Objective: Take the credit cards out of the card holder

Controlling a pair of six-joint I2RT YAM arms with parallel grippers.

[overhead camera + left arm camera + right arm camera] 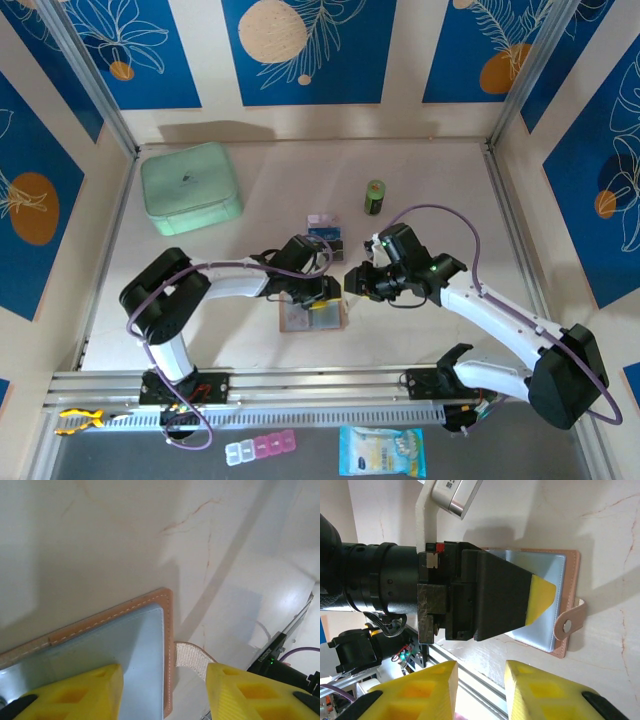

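The card holder lies open on the table, tan rim up and grey-blue lining showing, its snap strap sticking out to one side. A few small dark blue-and-white credit cards lie on the table farther back. My left gripper hovers open over the holder's strap edge, one yellow finger above the lining and the other above the strap. My right gripper is open just right of the holder, with nothing between its fingers. The left gripper's black body hides part of the lining in the right wrist view.
A mint-green case sits at the back left and a small green bottle stands behind the cards. The aluminium rail runs along the near edge. A pill box and a packet lie in front of it.
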